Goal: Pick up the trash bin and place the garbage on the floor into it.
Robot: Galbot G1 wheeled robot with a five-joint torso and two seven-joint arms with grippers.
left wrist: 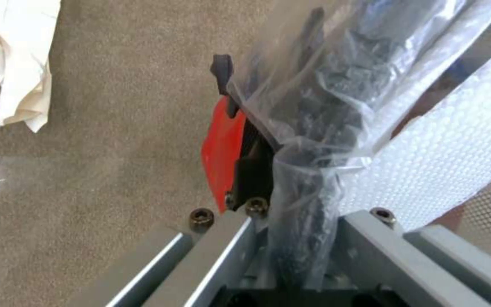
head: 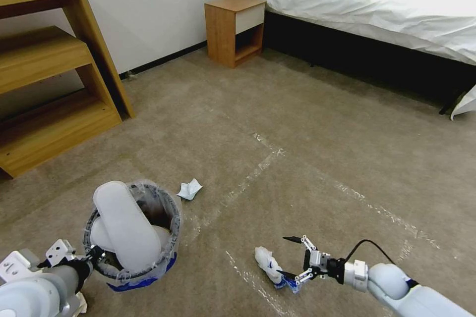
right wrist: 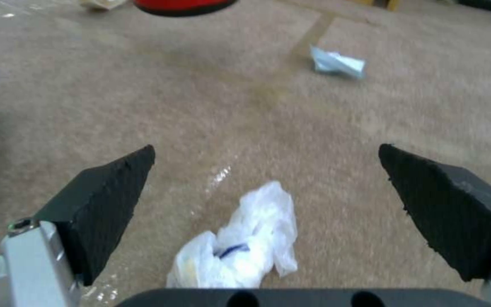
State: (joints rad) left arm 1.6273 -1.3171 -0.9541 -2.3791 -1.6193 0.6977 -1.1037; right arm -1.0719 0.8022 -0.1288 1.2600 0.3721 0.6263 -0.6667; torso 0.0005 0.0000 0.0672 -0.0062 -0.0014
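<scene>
Right gripper [head: 293, 256] sits low at lower centre-right of the head view, jaws spread wide, nothing held. Crumpled white plastic bag [head: 267, 263] with blue print lies on the carpet [head: 317, 148] right at the fingertips; in the right wrist view that bag [right wrist: 240, 251] lies between the two black pads [right wrist: 109, 200], touching neither. One fingertip in the head view rests on or just above the bag's blue end, can't tell which.

Left gripper [head: 93, 256] at lower left of the head view, clamped on the near rim of the trash bin [head: 171, 228]. Left wrist view confirms: fingers [left wrist: 240, 170] closed over the red bin wall [left wrist: 223, 149] and the crinkly clear liner [left wrist: 319, 128]. In the right wrist view the red bin base [right wrist: 183, 5] shows at the top edge with carpet visible beneath it, so the bin looks lifted clear of the floor.

Two white slippers [head: 126, 223] stand on end inside the bin, one poking well above the rim.

Crumpled pale paper [head: 190, 189] lies on the carpet just right of the bin, above and left of the bag. Clear tape lines [head: 258, 168] cross the carpet in mid-frame.

Wooden shelf [head: 44, 69] upper left, nightstand [head: 235, 29] top centre, bed [head: 377, 5] upper right.
</scene>
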